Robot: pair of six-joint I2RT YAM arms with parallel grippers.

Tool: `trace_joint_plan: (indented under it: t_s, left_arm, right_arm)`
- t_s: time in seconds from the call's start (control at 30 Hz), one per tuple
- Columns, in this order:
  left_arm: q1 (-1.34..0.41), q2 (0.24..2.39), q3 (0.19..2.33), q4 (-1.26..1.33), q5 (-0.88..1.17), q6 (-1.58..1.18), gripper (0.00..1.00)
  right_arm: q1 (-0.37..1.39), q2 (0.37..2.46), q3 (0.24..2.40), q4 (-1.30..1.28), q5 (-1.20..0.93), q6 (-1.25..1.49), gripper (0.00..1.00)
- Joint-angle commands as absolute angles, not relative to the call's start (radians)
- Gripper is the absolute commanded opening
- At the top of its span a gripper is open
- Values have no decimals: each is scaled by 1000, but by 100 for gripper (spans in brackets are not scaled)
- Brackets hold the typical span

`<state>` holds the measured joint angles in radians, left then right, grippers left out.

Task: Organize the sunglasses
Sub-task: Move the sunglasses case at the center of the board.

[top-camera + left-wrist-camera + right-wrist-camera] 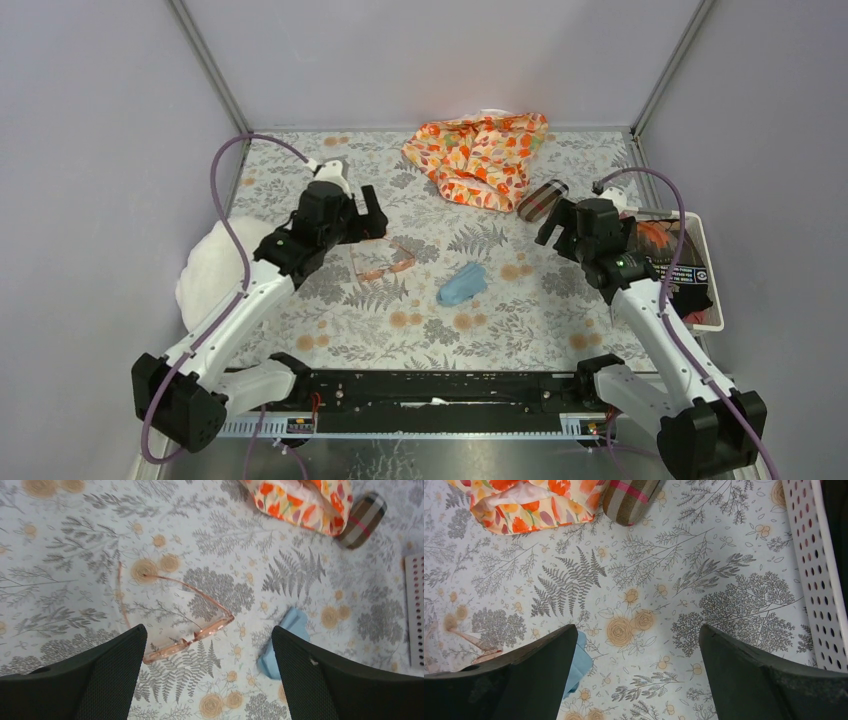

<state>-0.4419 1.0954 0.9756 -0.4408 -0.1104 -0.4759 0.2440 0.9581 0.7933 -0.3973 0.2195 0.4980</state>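
The sunglasses (380, 262) lie unfolded on the floral tablecloth, thin orange-pink frame with pale lenses. My left gripper (358, 222) hovers open just behind them; in the left wrist view the sunglasses (190, 635) sit below and between the wide-spread fingers, untouched. My right gripper (568, 228) hangs open over bare cloth at the right, beside the brown plaid case (541, 199). In the right wrist view the open gripper (638, 627) holds nothing, and the case (629, 497) lies at the top edge.
A small blue cloth (463, 284) lies mid-table, right of the sunglasses. An orange floral fabric (480, 155) is bunched at the back. A white perforated basket (708, 265) with dark items stands at the right edge. A white fluffy bundle (210, 270) rests at the left wall.
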Motion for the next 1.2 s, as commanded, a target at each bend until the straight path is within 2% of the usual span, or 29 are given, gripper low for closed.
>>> trace_joint_plan:
  t_s: [0.0,0.3,0.53,0.67,0.83,1.17]
  left_arm:
    - [-561,1141,929,-366,-85,-483,99]
    - [-870,1286,911,-318,-159,-565,99]
    - [-921,1342,950,-324,-182,-558,99]
    - [-920,1352,981,-349,-213,-563,99]
    - [-920,1326,989,-362,-249,-579,99]
    - [-920,1304,989,-374,-271,-576,99]
  right_arm:
    - [242,1003,804,-368,206,521,100]
    - [245,1110,799,-367,166,556,100]
    - [247,1288,873,-325,252,567,100]
    - [225,1482,1074,-389,374,597,100]
    - [161,1714,1307,-425,328,619,100]
    - [123,2159,1783,-661,335,647,100]
